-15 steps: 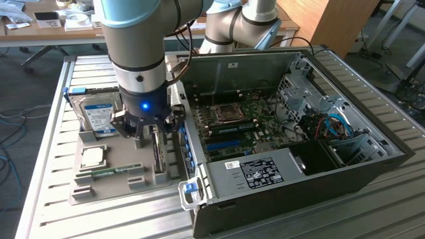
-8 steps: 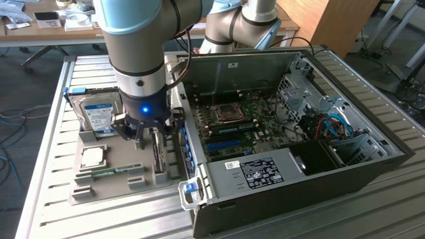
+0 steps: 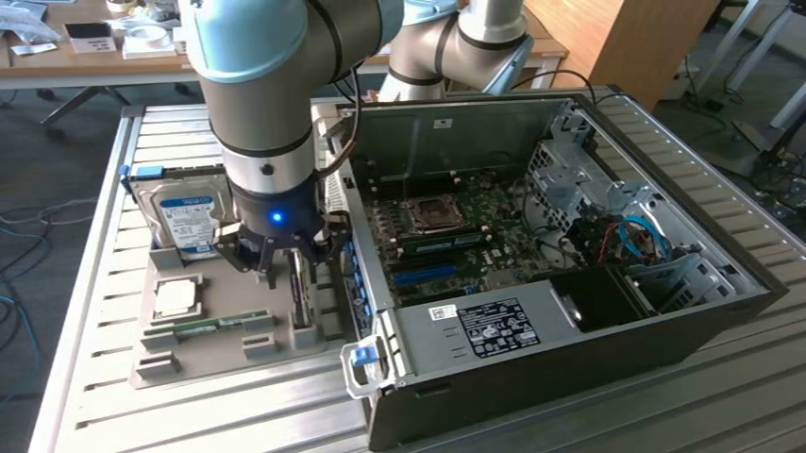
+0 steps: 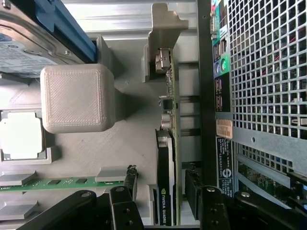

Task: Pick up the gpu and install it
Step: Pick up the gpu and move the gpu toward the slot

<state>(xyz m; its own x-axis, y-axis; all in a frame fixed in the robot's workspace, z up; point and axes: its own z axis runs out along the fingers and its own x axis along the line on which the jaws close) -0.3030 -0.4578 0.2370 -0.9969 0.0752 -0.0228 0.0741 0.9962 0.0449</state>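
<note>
1. Exterior view: a grey robot arm reaches down over a slatted metal counter (image 3: 189, 415). Its hand (image 3: 287, 269) hangs low over a grey parts tray (image 3: 208, 373), directly above the gpu (image 3: 300, 302). The gpu stands on edge in a slot at the side of the tray nearest an open computer case (image 3: 567, 283).
2. Exterior view, the rest: towards the exterior view's left the tray carries an upright hard drive (image 3: 189, 217), a square processor chip (image 3: 176, 299) and a narrow memory stick (image 3: 208, 326) (none of these is the task's thing). The case lies on its side with its motherboard (image 3: 441, 231) exposed.
3. Wrist view: the camera looks straight down the gpu's upper edge. The silver end bracket (image 4: 163, 28) is at the end far from the hand, and the black cooler (image 4: 164, 191) sits on one face, close to the hand. The case's perforated wall (image 4: 268, 72) runs just beside the card.
4. Wrist view, the hand: it is released and spread wide, with one of its black fingers (image 4: 125, 203) on each side of the card. It holds nothing, and a sliver of gap on both sides suggests it is not touching.
5. Judgement: the step in hand is the pick-up, at the point of grasping, and nothing is installed yet. A sound grip calls for the fingers to close squarely on both faces, then a straight lift, because the case wall is so close.
</note>
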